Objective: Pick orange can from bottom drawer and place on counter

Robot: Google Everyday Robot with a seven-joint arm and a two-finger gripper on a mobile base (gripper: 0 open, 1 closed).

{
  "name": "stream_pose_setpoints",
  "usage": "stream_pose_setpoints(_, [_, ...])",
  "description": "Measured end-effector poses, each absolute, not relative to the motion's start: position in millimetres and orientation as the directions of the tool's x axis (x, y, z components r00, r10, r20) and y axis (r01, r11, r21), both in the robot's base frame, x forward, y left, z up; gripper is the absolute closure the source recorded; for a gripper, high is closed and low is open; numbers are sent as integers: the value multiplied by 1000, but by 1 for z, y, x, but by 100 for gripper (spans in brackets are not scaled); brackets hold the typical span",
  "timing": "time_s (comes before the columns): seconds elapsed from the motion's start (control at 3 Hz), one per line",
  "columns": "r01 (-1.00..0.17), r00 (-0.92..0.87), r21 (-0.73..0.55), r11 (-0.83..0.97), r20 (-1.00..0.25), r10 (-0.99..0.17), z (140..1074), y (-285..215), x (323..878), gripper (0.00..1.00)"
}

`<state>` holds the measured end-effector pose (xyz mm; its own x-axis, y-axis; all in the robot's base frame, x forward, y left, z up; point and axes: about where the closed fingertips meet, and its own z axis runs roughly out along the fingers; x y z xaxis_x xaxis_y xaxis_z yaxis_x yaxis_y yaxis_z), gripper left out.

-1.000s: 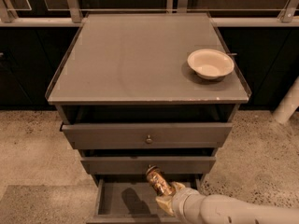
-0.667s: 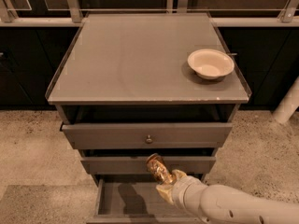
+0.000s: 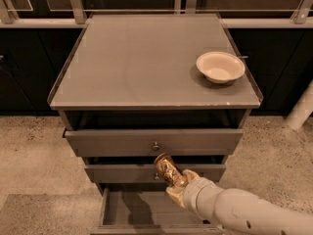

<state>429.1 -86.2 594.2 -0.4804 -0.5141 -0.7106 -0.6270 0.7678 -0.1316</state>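
Note:
The orange can (image 3: 167, 169), shiny orange-gold with a mottled dark label, is held tilted in my gripper (image 3: 177, 184), in front of the middle drawer's face. The gripper is shut on the can's lower end and sits above the open bottom drawer (image 3: 142, 212), a shallow grey box pulled out at the cabinet's base. My cream-coloured arm (image 3: 244, 212) comes in from the lower right. The counter (image 3: 142, 62), the flat grey cabinet top, lies well above and behind the can.
A cream bowl (image 3: 220, 66) stands on the counter's right front part. Two wider drawers with round knobs (image 3: 155, 146) sit slightly pulled out above the bottom drawer. A white post (image 3: 301, 109) stands at the right. Speckled floor surrounds the cabinet.
The gripper has lifted the can up out of the bottom drawer, from drawer level to the middle drawer's front.

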Motion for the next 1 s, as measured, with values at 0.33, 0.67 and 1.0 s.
stream_pose_setpoints(0.33, [-640, -424, -195, 743, -717, -553, 650, -95, 420, 100])
stream_pose_setpoints(0.67, [-637, -301, -340, 692, -716, -629, 743, -96, 418, 100])
stream_pose_setpoints(1.0, [-612, -219, -425, 667, -719, -660, 816, -101, 426, 100])
